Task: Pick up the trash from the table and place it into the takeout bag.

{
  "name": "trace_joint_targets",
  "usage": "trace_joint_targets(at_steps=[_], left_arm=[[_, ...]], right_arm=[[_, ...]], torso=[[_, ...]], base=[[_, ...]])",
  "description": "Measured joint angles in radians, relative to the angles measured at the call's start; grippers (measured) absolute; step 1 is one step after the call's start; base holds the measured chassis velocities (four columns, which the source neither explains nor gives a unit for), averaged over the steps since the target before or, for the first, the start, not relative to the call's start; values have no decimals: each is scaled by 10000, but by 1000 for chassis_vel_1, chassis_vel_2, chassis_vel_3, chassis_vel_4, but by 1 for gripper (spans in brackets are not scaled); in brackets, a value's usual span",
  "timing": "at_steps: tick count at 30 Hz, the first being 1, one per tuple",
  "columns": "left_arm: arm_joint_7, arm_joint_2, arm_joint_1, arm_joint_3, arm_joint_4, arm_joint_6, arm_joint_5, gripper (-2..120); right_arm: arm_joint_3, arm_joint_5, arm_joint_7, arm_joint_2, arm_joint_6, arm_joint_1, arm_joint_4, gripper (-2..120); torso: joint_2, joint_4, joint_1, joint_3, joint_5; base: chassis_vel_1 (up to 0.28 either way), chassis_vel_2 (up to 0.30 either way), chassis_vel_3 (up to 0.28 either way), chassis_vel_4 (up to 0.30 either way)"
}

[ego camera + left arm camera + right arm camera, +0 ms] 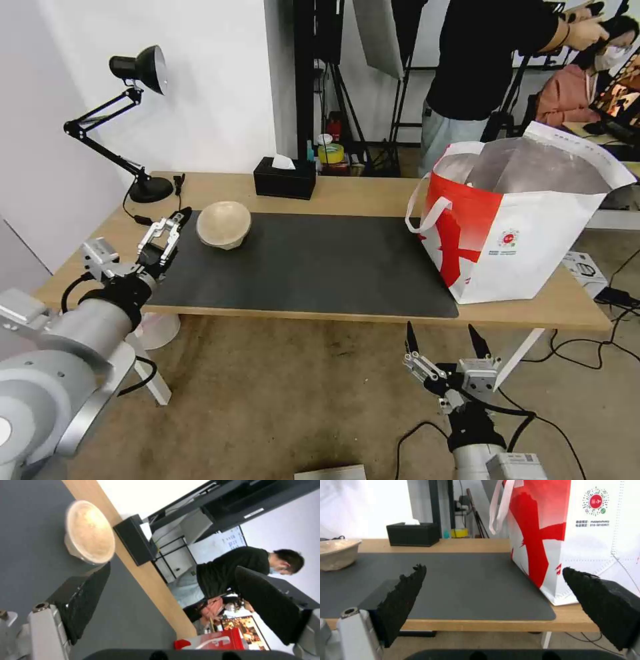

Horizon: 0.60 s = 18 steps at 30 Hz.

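Reaching for the beige paper bowl (224, 225) looks like the step in hand: the left hand (165, 235) hovers just beside it over the far-left corner of the dark mat (313, 267), fingers spread and empty, while the right hand (445, 347) waits released below the surface's (373, 190) front edge. The bowl sits upright, its mouth turned upward, round with no real long axis. Next, I judge, the fingers must straddle its rim before carrying it across to the takeout bag (527, 220), standing upright and open-mouthed at the right end.
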Motion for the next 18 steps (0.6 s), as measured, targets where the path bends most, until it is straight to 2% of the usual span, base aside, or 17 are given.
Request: trace_joint_targets(at_steps=[6,12,18], left_arm=[[-206,6,66,-250,0,-56,-13,100],[-274,360,-124,-543,23,-56,-123,100],[-409,515,-403,-429,381,-56,-162,100]], right_arm=[[0,0,0,0,0,-1,0,100],[0,0,0,0,0,0,0,100],[0,0,0,0,0,0,0,100]], torso=[[0,0,0,0,0],[0,1,0,0,0],[0,0,0,1,-1]], base=[[0,0,0,0],[0,0,0,0],[0,0,0,0]])
